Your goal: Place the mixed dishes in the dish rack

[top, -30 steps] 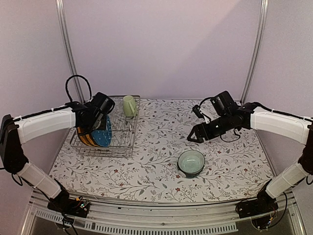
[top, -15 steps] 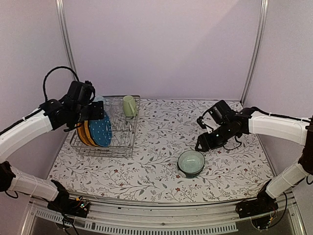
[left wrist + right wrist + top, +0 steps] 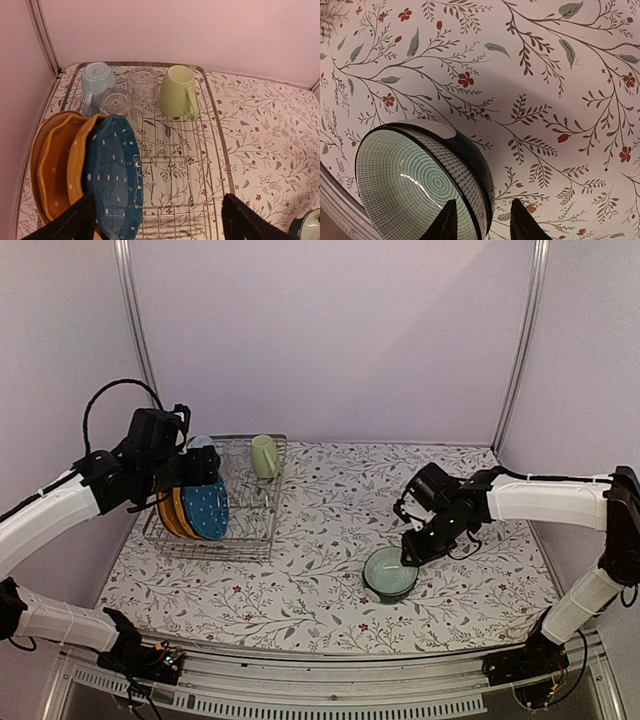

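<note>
The dish rack (image 3: 255, 532) (image 3: 155, 64) stands at the left. It holds a blue dotted plate (image 3: 112, 185) (image 3: 208, 508), a yellow dotted plate (image 3: 75, 165) and a tan plate (image 3: 42, 165) on edge. Behind them are a light blue mug (image 3: 97, 80), two clear glasses (image 3: 142, 82) and a pale yellow-green mug (image 3: 177, 90) (image 3: 265, 455). My left gripper (image 3: 205, 464) (image 3: 160, 225) hovers open above the rack, holding nothing. A teal bowl (image 3: 390, 573) (image 3: 415, 185) sits on the table. My right gripper (image 3: 411, 551) (image 3: 482, 222) straddles its rim, jaws narrow with a gap showing.
A floral cloth (image 3: 320, 500) covers the table. Metal posts (image 3: 135, 320) stand at the back corners against a lilac wall. The rack's right half (image 3: 170, 170) shows bare tines.
My left gripper let go of the blue plate, opened wide and rose back from the rack. My right arm dropped to the bowl's rim and its jaws narrowed.
</note>
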### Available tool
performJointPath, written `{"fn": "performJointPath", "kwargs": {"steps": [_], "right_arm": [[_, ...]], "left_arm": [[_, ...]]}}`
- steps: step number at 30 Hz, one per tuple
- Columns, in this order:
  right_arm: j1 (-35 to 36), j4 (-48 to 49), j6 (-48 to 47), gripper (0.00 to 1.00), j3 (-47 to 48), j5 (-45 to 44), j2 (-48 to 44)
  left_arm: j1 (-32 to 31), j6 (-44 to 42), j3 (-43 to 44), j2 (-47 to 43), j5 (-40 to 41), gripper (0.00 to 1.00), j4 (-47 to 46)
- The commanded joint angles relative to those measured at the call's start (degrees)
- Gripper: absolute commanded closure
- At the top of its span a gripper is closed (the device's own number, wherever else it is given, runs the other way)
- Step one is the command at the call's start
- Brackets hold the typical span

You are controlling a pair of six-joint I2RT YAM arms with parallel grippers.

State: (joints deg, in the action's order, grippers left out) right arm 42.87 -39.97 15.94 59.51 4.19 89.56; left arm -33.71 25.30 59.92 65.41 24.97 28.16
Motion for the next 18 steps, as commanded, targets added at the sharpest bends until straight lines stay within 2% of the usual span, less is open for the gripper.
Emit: {"fn": "performJointPath", "kwargs": {"steps": [1, 18], "right_arm": [[1.21, -1.47, 0.6, 0.68, 0.49, -2.31, 0.76], [1.86, -3.63, 0.3, 0.93, 4.27, -3.91, 0.87]], "left_arm": [[-0.06, -0.5, -0.74, 0.57, -1.07, 0.13, -0.78], [-0.05, -1.09, -0.85, 1.8, -1.12, 0.13, -0.91]]}}
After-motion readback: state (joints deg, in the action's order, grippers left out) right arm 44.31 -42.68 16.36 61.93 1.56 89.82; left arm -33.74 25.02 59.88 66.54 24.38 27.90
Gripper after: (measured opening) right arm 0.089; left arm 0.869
